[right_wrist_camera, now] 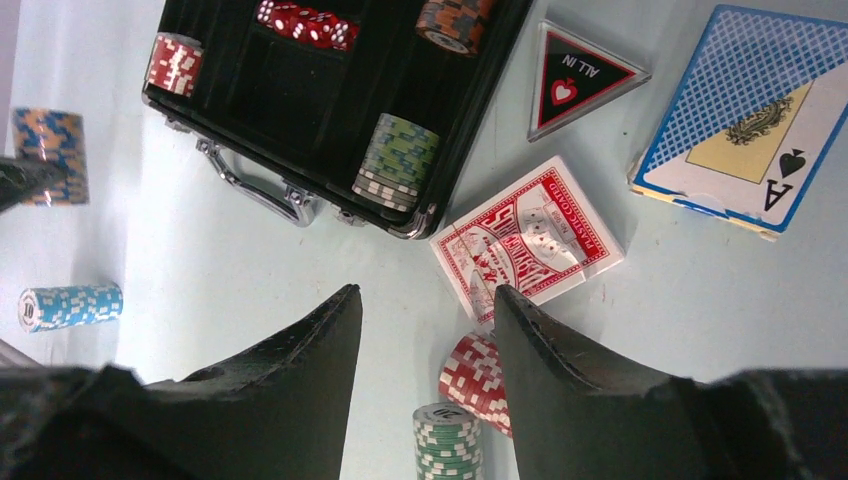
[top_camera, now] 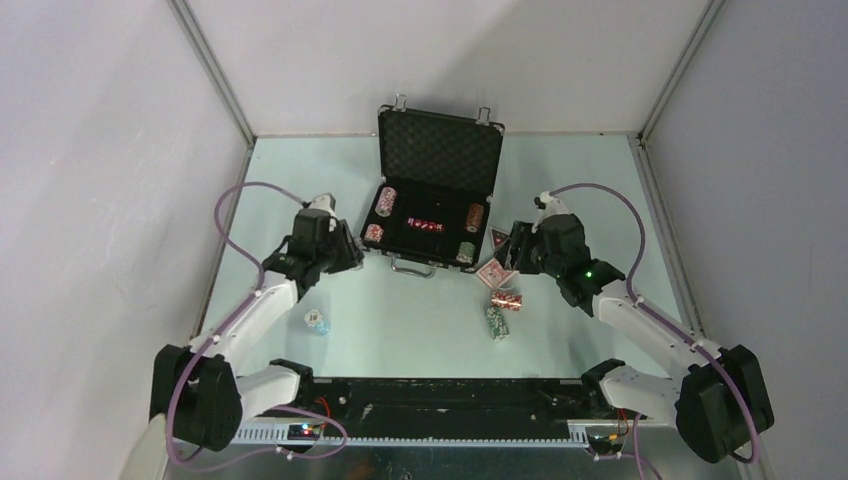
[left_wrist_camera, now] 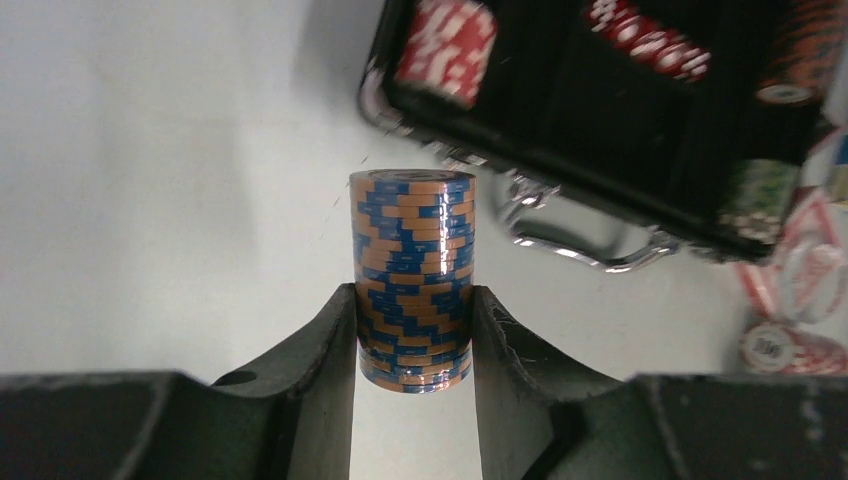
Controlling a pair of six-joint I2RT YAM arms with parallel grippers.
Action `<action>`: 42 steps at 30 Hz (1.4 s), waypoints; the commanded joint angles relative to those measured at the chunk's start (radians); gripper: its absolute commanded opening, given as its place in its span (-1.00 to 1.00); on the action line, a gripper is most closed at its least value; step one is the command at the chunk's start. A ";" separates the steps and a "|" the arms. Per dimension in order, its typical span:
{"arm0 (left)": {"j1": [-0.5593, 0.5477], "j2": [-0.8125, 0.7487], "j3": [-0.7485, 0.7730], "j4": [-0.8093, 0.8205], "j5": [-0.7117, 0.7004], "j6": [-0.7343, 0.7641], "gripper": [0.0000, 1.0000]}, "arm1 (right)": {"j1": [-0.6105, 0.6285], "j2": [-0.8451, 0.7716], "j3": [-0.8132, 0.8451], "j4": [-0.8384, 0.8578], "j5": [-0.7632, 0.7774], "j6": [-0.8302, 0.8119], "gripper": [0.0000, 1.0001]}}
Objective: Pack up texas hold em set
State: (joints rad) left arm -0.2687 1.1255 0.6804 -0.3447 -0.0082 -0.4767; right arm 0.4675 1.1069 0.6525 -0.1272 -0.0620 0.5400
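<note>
Briefcase [top_camera: 440, 150] is lying open ahead of you; your left gripper [left_wrist_camera: 412, 300] is pinching the orange-blue chip stack [left_wrist_camera: 412, 250], so be easing it squarely into a free slot; your right gripper [right_wrist_camera: 428, 300] is hanging spread beside the red deck [right_wrist_camera: 527, 240].

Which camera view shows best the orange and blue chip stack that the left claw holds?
The left wrist view: the orange and blue chip stack fills the middle, sharp, clamped by the left claw. The right wrist view shows it only small, near the left edge. In the top view I cannot make it out.
</note>
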 commanded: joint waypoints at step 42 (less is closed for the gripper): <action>-0.101 0.948 1.037 -0.119 -0.031 0.483 -0.45 | 0.017 -0.323 -0.065 -0.135 0.050 -0.067 0.05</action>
State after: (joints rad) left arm -0.3702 2.0827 1.6650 -0.4927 -0.0254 -0.0158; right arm 0.4816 0.7872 0.5877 -0.2752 -0.0219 0.4778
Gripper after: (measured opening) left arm 0.414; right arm 0.527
